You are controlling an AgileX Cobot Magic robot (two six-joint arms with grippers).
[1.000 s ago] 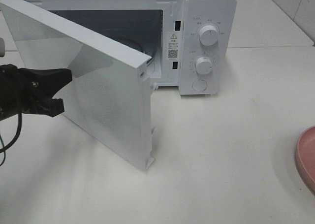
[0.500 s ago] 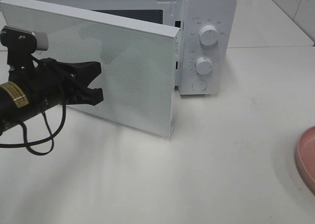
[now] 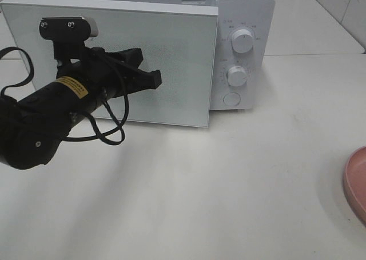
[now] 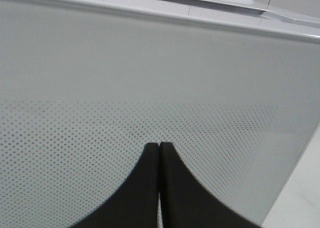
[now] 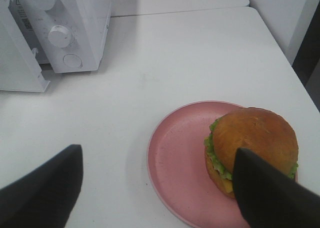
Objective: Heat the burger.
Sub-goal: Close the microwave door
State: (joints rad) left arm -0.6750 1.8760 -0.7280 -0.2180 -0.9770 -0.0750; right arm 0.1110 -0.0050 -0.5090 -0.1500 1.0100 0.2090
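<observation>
The burger, with its golden-brown bun and green lettuce, sits on the pink plate in the right wrist view. My right gripper is open above the plate, and the burger is beside one finger. In the high view only the plate's rim shows at the right edge, and the burger is out of view. My left gripper is shut, with its tips pressed against the white microwave door. The door is almost closed and slightly ajar. The left wrist view shows the shut gripper on the dotted door panel.
The white microwave stands at the back of the white table, with two knobs and a button on its right panel. The microwave also shows in the right wrist view. The table's right edge is close to the plate.
The microwave door has swung from wide open to nearly closed. My left gripper moved right and toward the microwave, pushing the door.
</observation>
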